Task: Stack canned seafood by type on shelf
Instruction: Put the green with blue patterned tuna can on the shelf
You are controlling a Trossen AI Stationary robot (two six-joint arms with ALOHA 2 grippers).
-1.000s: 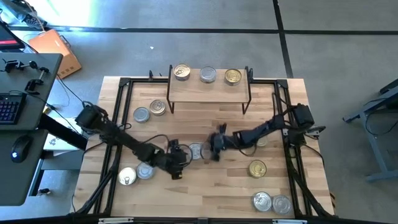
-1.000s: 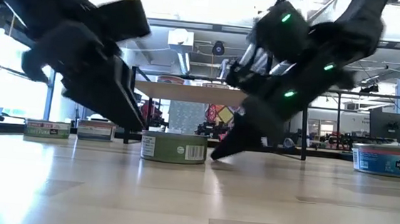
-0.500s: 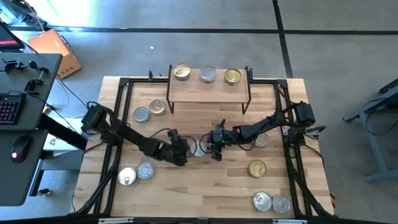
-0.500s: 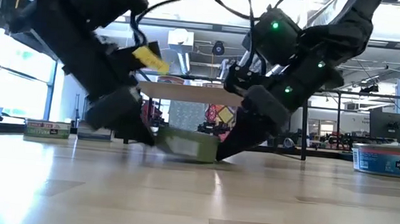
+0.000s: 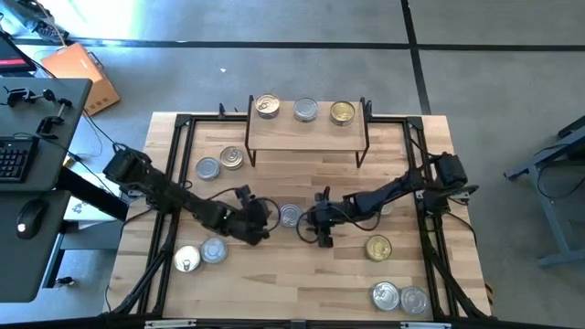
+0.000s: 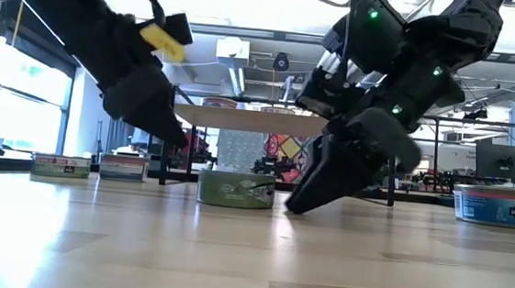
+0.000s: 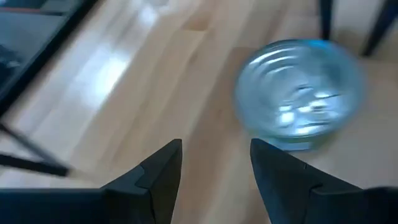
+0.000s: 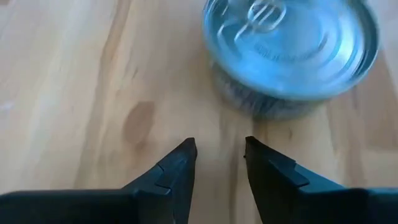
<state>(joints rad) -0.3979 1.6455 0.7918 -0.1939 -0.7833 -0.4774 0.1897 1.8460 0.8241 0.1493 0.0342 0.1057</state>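
A silver-lidded tin lies flat on the wooden tabletop between my two grippers. In the low view this tin shows a green label. My left gripper is open just left of it, with the tin ahead of its fingers and untouched. My right gripper is open just right of it, and the tin is clear of those fingers too. The shelf stands at the far edge. Three tins rest in a row on its top.
Two tins lie left of the shelf and two lie at the near left. One gold-lidded tin is right of centre and two silver ones are at the near right. A black frame borders the tabletop.
Both grippers closed in on the middle tin from either side, and it tipped up on one edge half a second ago. It now lies flat again, turned about and shifted slightly. Both grippers have drawn back from it and tilted, and their gaps look unchanged.
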